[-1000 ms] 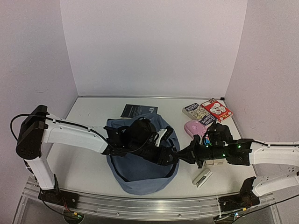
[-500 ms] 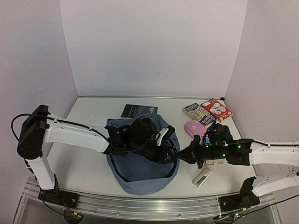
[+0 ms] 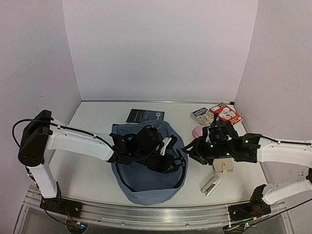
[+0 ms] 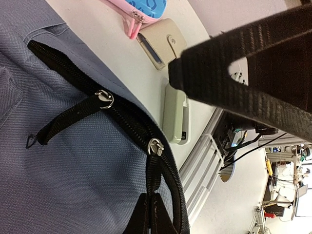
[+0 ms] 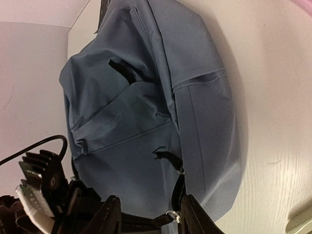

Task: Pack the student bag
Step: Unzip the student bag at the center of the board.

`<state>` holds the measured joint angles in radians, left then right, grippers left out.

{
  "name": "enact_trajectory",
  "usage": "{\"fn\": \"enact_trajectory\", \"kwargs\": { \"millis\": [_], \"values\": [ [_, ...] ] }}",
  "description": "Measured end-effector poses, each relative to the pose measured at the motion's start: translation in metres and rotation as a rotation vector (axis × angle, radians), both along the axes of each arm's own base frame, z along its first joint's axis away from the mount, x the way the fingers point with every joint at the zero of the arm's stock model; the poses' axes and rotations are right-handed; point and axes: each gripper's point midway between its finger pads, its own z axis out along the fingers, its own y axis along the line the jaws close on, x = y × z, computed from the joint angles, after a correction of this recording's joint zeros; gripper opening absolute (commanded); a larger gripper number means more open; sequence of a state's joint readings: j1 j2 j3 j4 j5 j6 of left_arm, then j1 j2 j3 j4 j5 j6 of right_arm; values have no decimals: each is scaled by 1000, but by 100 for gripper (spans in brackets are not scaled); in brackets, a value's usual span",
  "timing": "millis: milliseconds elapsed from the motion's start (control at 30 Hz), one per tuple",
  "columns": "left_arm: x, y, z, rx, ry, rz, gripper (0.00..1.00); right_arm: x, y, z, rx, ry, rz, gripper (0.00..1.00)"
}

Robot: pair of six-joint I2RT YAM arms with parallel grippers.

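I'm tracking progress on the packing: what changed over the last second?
The right tool shifted from the blue backpack's near-right edge toward the back wall, leaving the tan wallet in plain view. The left tool stayed at the backpack's zip, and the backpack itself kept its place.

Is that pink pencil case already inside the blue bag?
No, the pink pencil case lies on the table outside the blue bag.
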<state>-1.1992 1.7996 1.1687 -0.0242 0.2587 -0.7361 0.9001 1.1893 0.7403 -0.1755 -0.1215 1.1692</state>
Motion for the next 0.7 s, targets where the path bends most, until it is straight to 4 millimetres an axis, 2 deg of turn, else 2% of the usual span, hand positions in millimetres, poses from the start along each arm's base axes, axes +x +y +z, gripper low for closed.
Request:
{"fn": "enact_trajectory", "kwargs": {
  "millis": [133,333,500,700],
  "values": [
    [1,1,-1,6,10,12,0,10,3,-17,-146,-30,57,42],
    [0,3,-4,21,26,18,0,12,4,-45,-299,-24,154,41],
    [-1,4,-6,28,31,17,0,10,2,-57,-360,-22,206,30],
    [-2,6,-8,41,35,16,0,8,2,-62,-379,-24,238,8]
  ]
}}
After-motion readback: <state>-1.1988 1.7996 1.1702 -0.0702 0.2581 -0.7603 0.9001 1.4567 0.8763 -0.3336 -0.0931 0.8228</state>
